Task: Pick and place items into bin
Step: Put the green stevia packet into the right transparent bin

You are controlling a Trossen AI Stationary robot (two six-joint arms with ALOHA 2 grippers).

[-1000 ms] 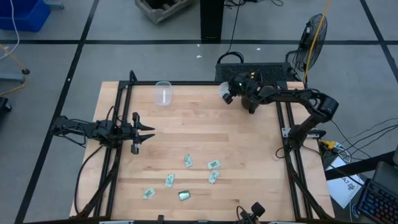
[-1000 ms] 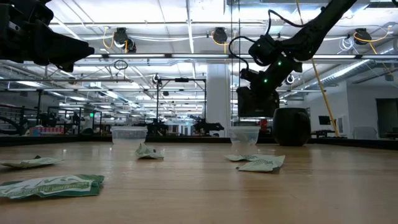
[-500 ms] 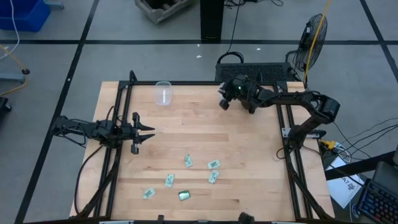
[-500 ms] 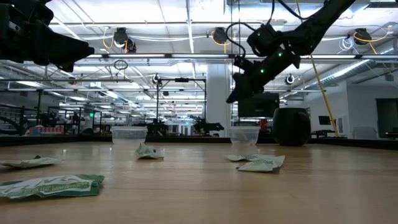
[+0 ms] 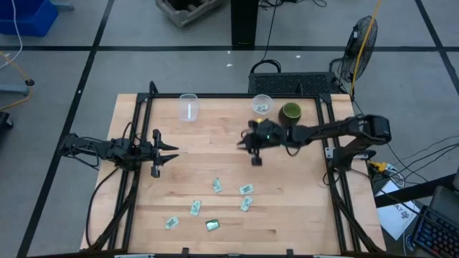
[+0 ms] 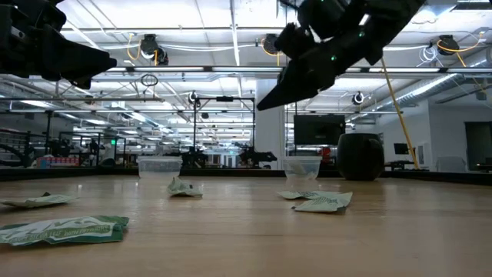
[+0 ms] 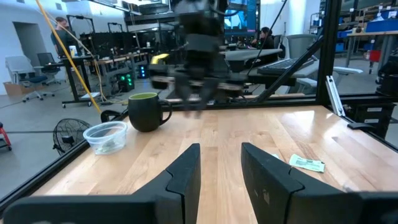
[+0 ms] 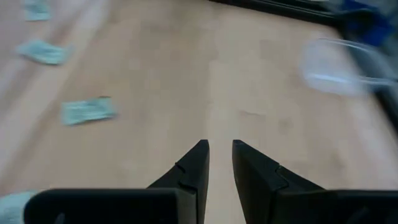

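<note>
Several small pale green packets lie flat on the near half of the wooden table, with one darker green packet nearest the near edge. A clear cup at the far edge has pale green packets in it. My right gripper hangs in the air over the table's middle, between that cup and the packets. It points toward the left and near side, and its fingers are a little apart with nothing between them. My left gripper waits open at the left edge.
A second clear cup stands at the far edge, left of the middle. A dark green mug stands right of the cup that holds packets. Black rails run along both sides. Bare wood lies between the cups and the packets.
My right gripper has swung away from above the far-right clear cup and mug. It has moved toward the near and left side, out over the table's middle, and has turned toward the packets. The cup and mug that it hid before now show. The packets on the table have not moved.
</note>
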